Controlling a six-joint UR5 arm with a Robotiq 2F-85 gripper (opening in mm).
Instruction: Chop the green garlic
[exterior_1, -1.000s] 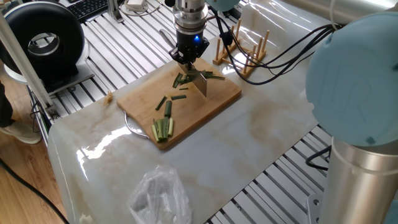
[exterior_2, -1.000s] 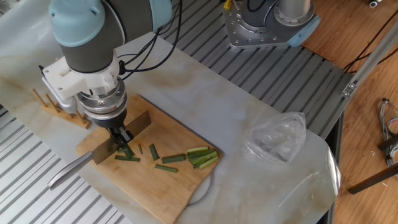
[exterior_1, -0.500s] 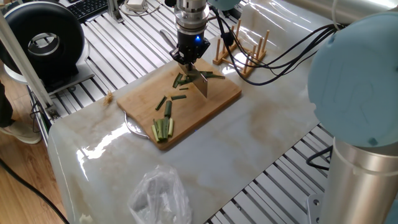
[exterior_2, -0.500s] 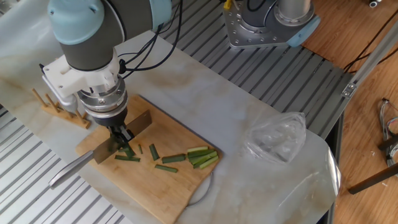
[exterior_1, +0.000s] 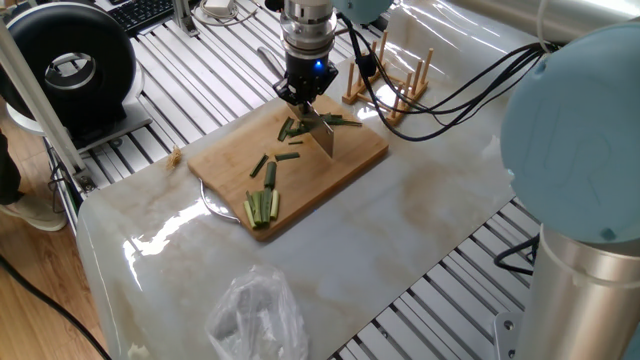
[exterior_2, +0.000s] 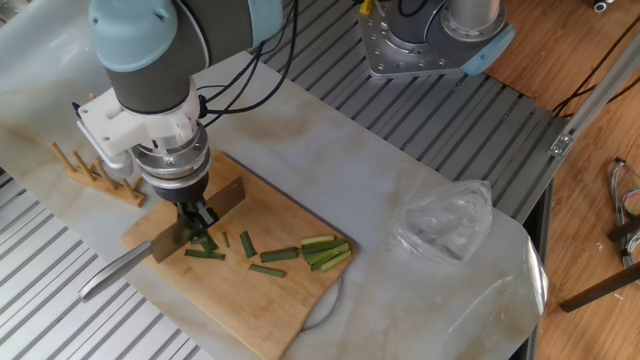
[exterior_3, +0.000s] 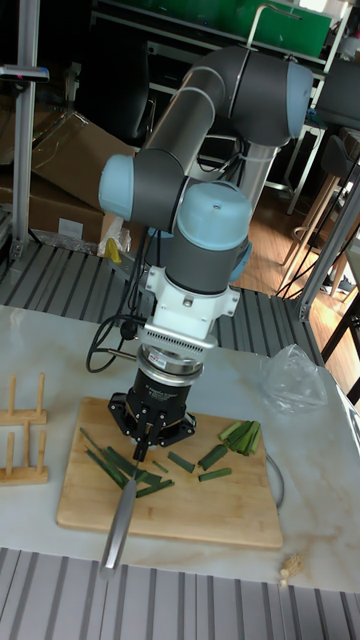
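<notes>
Mid-chop: the knife (exterior_2: 170, 240) is bearing down on the green garlic (exterior_3: 125, 466).

On the cutting board (exterior_1: 230, 152), the gripper (exterior_2: 198, 219) is clamping the knife, blade resting among uncut stalks; chopped segments (exterior_2: 265, 262) are lying rightward. Next, I judge, it needs lifting and shifting along.

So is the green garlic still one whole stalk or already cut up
Already cut up. The green garlic lies as several short dark-green segments scattered across the cutting board, with a few longer strips under the knife held in the gripper.
</notes>
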